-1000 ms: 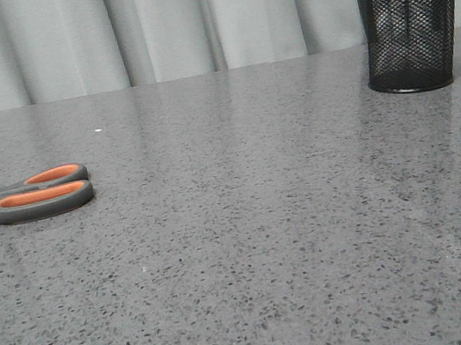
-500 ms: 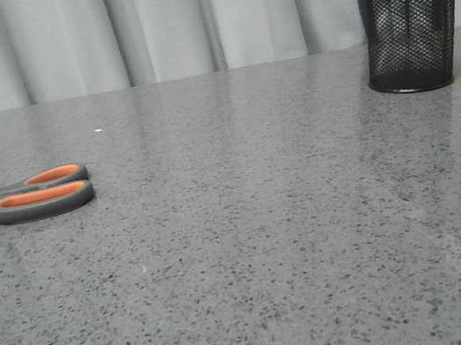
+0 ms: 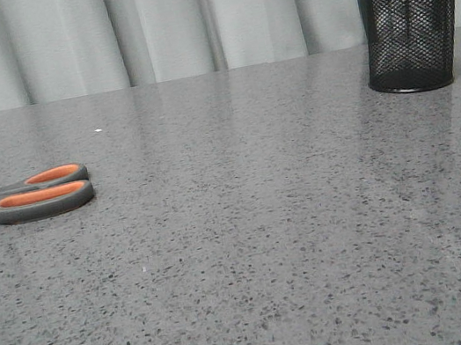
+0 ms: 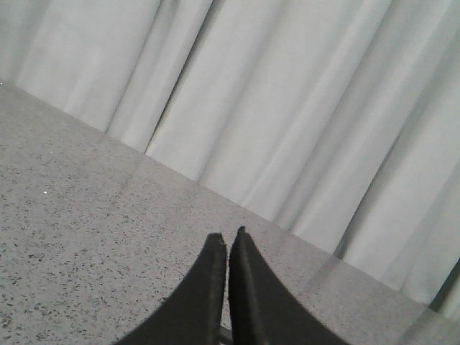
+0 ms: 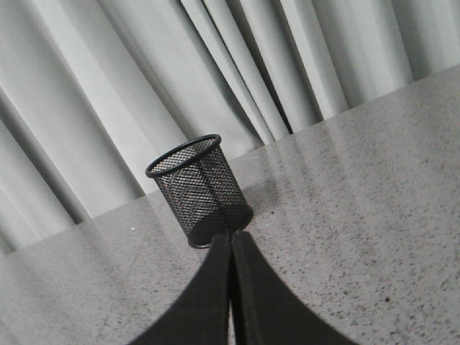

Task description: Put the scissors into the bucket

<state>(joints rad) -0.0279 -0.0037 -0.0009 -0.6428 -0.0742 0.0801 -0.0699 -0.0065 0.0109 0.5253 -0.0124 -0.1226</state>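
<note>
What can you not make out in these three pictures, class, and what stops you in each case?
1. The scissors: front view, blades cut off by the left edge.
2. The bucket: front view, its inside is hidden by the dark mesh wall; the right wrist view shows no more.
3. Both arms: absent from the front view; each wrist view shows only shut fingertips, left gripper, right gripper.

scissors far left of bucket

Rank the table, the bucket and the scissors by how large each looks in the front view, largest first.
1. Table: fills most of the view.
2. Bucket, then scissors. The bucket is taller, the scissors longer but cut off at the frame edge and nearer the camera.
</note>
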